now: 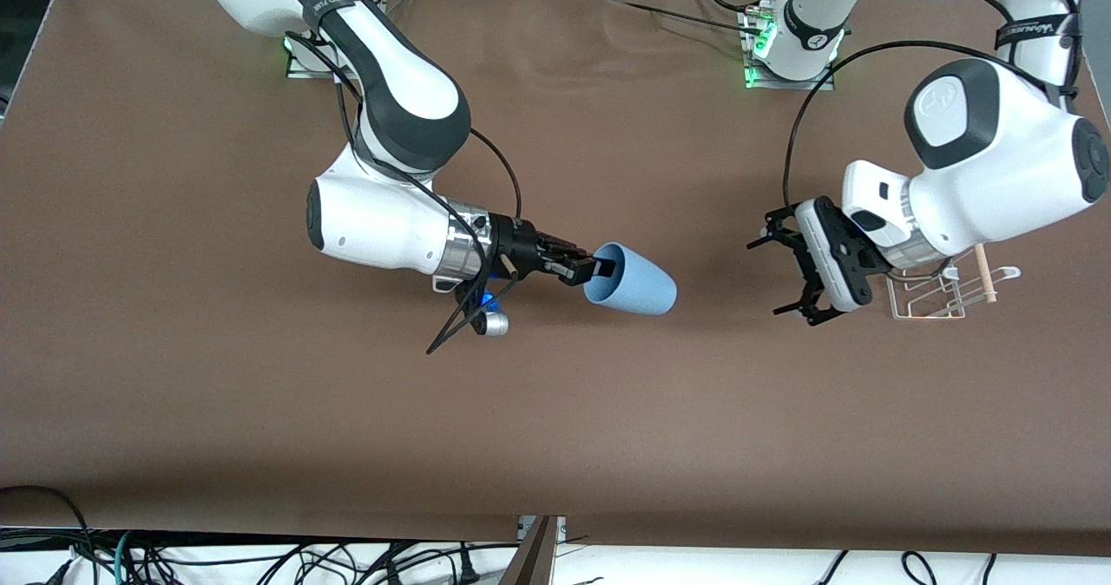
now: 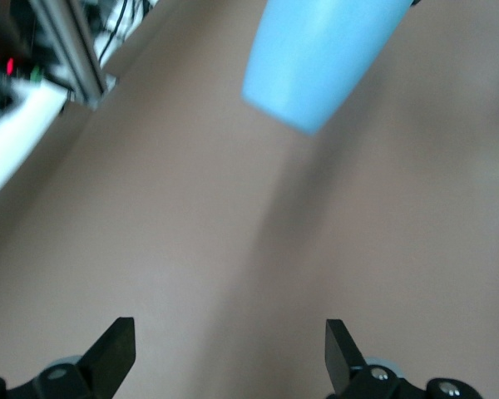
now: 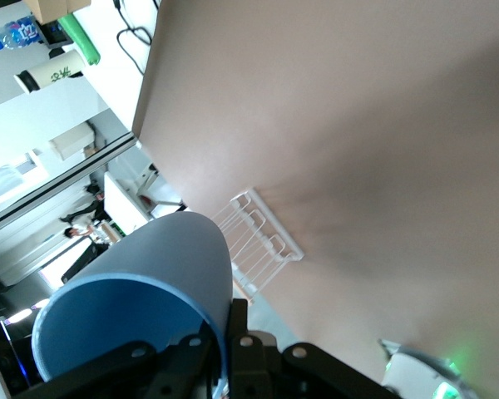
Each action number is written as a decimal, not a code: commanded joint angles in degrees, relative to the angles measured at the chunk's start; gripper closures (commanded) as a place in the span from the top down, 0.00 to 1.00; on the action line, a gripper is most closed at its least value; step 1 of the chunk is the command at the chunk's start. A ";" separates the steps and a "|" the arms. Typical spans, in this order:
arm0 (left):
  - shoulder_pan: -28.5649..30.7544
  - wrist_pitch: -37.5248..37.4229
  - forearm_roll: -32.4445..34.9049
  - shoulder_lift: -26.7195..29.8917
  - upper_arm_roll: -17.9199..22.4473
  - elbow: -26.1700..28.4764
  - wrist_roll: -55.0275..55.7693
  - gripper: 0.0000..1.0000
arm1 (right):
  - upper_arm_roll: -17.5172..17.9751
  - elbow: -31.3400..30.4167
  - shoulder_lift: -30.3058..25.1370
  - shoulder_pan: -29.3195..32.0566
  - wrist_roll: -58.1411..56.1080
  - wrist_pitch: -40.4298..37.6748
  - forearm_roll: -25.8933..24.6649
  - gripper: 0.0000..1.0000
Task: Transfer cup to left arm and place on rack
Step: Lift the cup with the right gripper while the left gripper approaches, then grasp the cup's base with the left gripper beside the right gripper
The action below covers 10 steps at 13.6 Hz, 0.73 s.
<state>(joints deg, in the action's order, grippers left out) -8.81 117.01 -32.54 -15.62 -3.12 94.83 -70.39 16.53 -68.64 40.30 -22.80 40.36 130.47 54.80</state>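
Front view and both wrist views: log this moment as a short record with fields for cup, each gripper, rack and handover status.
cup: light blue, held on its side above the table, rim toward the right arm
right gripper: shut on the cup's rim, one finger inside
left gripper: open, empty, facing the cup's base with a gap between
rack: at the left arm's end, partly hidden under the left arm
handover: not yet done

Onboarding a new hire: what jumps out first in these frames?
The light-blue cup, held sideways by its rim in the shut right gripper over mid-table. The open left gripper faces it across a gap, the rack just under the left arm's wrist at its end of the table.
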 commanded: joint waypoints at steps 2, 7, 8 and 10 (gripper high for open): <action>-2.78 3.04 -4.46 -0.99 0.40 -2.99 -5.64 1.00 | 0.34 2.11 1.18 -1.45 0.95 1.28 4.35 0.00; -8.14 6.21 -6.57 -1.78 0.40 -3.17 -5.55 1.00 | 0.43 2.11 1.10 -1.89 1.12 1.28 4.44 0.00; -9.11 6.65 -6.75 -1.87 0.40 -2.99 -5.46 1.00 | 0.43 2.11 1.10 -1.89 1.12 1.28 4.44 0.00; -9.90 9.46 -6.75 -2.13 0.40 -2.72 -5.46 1.00 | 0.43 2.11 1.10 -1.89 1.04 1.28 4.44 0.00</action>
<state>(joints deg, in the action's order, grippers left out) -17.90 124.67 -37.41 -16.83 -3.26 92.96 -73.84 16.55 -68.60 40.31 -24.38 40.76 131.28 58.11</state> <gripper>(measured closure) 0.000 0.952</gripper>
